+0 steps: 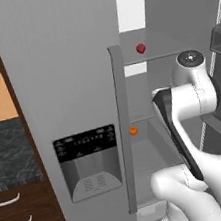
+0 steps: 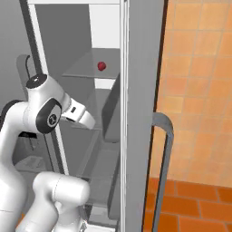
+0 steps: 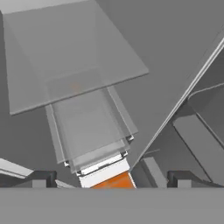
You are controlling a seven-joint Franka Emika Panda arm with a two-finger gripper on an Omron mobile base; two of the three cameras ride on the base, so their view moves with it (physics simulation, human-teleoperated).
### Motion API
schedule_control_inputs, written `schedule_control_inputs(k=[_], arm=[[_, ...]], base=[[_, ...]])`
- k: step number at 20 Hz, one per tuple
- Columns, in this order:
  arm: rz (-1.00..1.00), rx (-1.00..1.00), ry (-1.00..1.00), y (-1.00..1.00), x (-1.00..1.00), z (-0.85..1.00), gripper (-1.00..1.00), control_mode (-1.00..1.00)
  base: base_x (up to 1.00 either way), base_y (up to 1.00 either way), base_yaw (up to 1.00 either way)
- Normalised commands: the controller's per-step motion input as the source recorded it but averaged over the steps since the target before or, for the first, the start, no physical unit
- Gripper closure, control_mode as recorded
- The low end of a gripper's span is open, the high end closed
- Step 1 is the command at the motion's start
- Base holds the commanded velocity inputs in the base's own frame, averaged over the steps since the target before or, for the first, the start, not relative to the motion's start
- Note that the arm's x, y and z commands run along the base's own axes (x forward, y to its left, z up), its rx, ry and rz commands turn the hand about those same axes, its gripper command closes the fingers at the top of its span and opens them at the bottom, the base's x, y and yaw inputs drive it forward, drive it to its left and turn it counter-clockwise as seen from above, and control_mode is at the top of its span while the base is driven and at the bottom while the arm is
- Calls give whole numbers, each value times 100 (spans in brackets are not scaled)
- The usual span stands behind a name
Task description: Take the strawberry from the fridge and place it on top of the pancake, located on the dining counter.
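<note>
The fridge (image 1: 64, 64) stands with its right compartment open. The strawberry (image 1: 140, 48) (image 2: 102, 66), tiny and dark red, lies on an upper glass shelf (image 2: 86, 70) inside. My arm's white wrist (image 2: 80, 114) reaches into the compartment, below and left of the berry. In the hand view my gripper (image 3: 111, 180) is open, its dark fingertips (image 3: 43, 178) wide apart with nothing between them. It looks down past glass shelves (image 3: 74, 65) toward the fridge's bottom. The pancake and the dining counter are out of view.
A small orange fruit (image 1: 133, 130) sits on a lower shelf near the long grey handle (image 1: 125, 125). The opened right door (image 2: 140, 113) and its handle (image 2: 164, 149) stand to my right. Dark door bins (image 1: 220, 39) show to the right of the arm. Wood drawers (image 1: 20, 218) lie left.
</note>
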Motion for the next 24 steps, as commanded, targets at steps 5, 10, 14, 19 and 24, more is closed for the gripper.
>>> schedule_control_inputs(k=[5,10,14,19,24], arm=[[0,0,0,0,0,0,-100,100],[5,2,-18,-2,10,69,-100,-100],[3,0,-18,0,38,77,-100,-100],[1,0,10,0,63,10,-100,-100],[17,0,-14,0,29,66,-100,-100]], base=[[42,-31,17],[0,0,0],[0,0,0],[0,0,0],[0,0,0]])
